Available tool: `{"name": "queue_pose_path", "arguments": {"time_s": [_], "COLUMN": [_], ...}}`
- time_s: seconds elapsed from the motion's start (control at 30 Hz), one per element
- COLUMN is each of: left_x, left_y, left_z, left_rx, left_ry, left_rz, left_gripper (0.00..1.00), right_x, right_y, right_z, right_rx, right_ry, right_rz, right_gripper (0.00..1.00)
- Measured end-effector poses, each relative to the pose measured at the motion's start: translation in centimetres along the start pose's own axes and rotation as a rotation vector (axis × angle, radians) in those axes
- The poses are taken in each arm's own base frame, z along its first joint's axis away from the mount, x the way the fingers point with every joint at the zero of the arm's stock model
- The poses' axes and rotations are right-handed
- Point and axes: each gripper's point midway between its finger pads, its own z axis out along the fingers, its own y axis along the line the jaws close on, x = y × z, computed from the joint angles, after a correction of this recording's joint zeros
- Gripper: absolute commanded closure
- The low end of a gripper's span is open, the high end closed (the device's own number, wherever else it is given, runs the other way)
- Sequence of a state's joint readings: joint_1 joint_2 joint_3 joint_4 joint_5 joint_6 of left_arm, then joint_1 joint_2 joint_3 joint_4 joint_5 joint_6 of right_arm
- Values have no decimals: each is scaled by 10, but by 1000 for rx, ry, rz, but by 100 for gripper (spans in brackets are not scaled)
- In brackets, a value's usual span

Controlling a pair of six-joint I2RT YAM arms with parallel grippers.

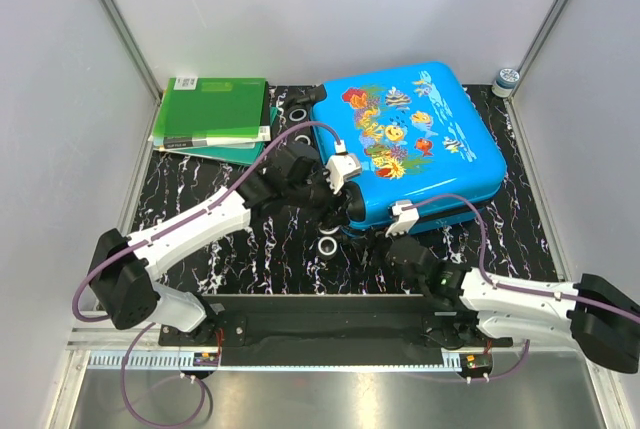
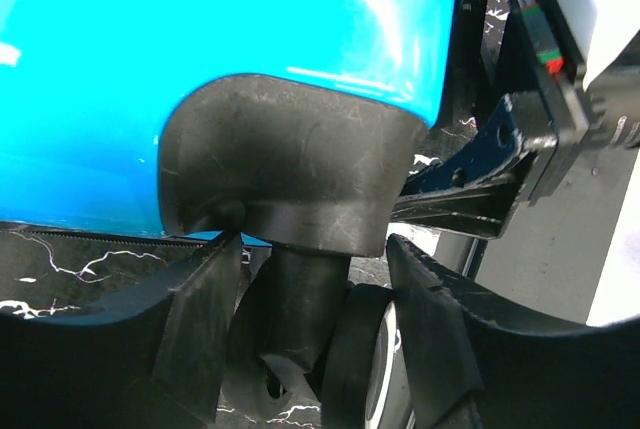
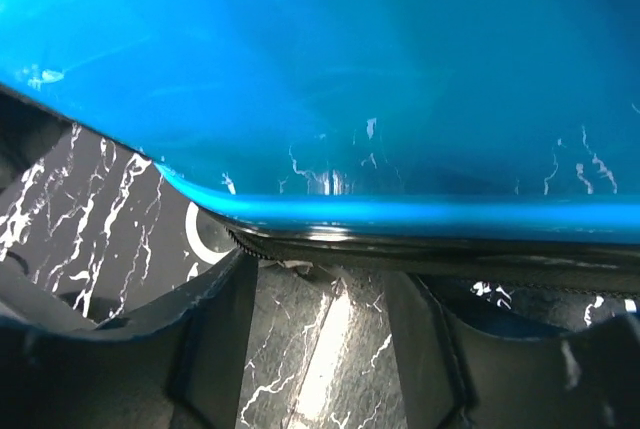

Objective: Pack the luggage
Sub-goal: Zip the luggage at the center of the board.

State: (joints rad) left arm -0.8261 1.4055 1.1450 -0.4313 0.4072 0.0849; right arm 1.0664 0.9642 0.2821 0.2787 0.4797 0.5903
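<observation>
The luggage (image 1: 415, 139), a bright-blue case with a fish print, lies shut and flat on the black marble table (image 1: 250, 249). My left gripper (image 1: 336, 199) is at its near left corner. In the left wrist view the left gripper (image 2: 312, 249) stands open, its fingers on either side of a black wheel (image 2: 358, 359) under its black housing (image 2: 290, 169). Whether the pads press the wheel I cannot tell. My right gripper (image 1: 397, 234) is at the case's front edge. In the right wrist view the right gripper (image 3: 320, 274) is open just below the blue shell (image 3: 320, 79), with only table between its fingers.
Green folders (image 1: 215, 114) are stacked at the back left. The case's white-rimmed wheels are at its near left (image 1: 327, 246) and back left corners (image 1: 298, 112). A small jar (image 1: 507, 79) stands at the back right. Grey walls close in both sides.
</observation>
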Motion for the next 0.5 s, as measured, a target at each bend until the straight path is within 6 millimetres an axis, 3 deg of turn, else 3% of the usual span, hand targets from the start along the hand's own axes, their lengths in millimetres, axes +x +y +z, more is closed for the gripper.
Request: {"name": "queue_pose_path", "arguments": {"time_s": [0.13,0.2,0.23,0.5], "left_x": [-6,-7,-7,-8], "left_y": [1,0,0,0], "left_z": [0,2,3,2], "left_rx": [3,9,9,8], "left_ry": [-15,-16,-16,-14], "left_rz": [50,65,60,48], "left_gripper": [81,89,97,100], "right_x": [4,6,7,9], "right_y": [1,2,2,2], "right_z": [2,3,3,6], "right_rx": [10,18,24,50], "right_ry": [-5,-7,-8,-16], "right_rz": [-13,-22,-26,-38], "right_gripper": [49,53,59,84]}}
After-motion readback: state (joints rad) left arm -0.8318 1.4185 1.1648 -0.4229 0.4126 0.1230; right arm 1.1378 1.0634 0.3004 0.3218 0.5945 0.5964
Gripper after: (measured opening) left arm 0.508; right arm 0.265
